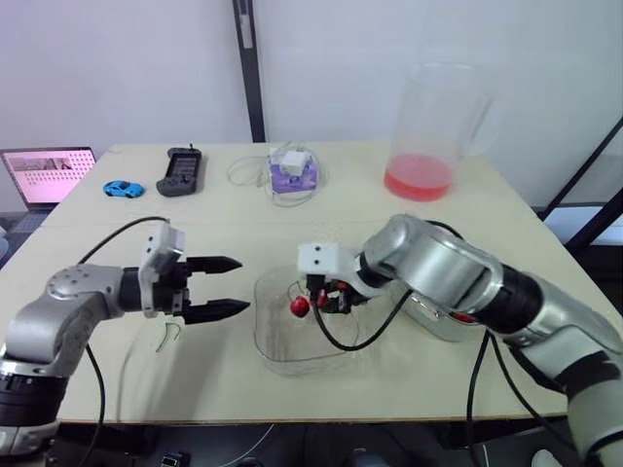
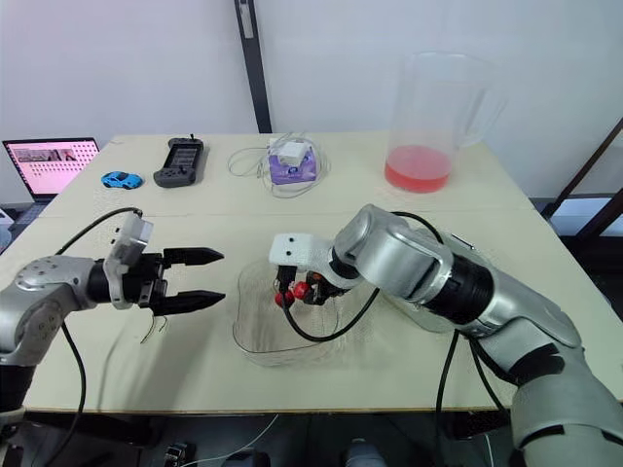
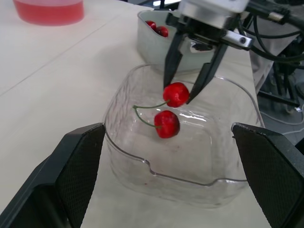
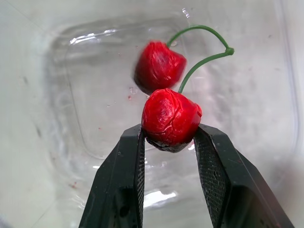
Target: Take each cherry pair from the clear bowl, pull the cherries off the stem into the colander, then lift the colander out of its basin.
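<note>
The clear bowl (image 1: 282,365) sits at the table's front centre. My right gripper (image 4: 170,135) hangs over it, shut on one red cherry (image 4: 171,116) of a pair. The second cherry (image 4: 159,66) dangles below on the green stem (image 4: 202,59), just above the bowl's floor. Left of the bowl, my left gripper (image 1: 238,285) is open and empty, with its fingers pointing toward the bowl. The grey colander in its basin (image 3: 152,45) stands to the right of the bowl, partly hidden behind my right arm, and holds a few cherries (image 3: 159,29).
A tall clear pitcher of red liquid (image 1: 428,136) stands at the back right. A purple box with a white charger and cable (image 1: 292,173), a black handheld controller (image 1: 180,170), a blue toy car (image 1: 123,189) and a laptop (image 1: 49,175) line the back. Green stems (image 1: 167,336) lie by my left arm.
</note>
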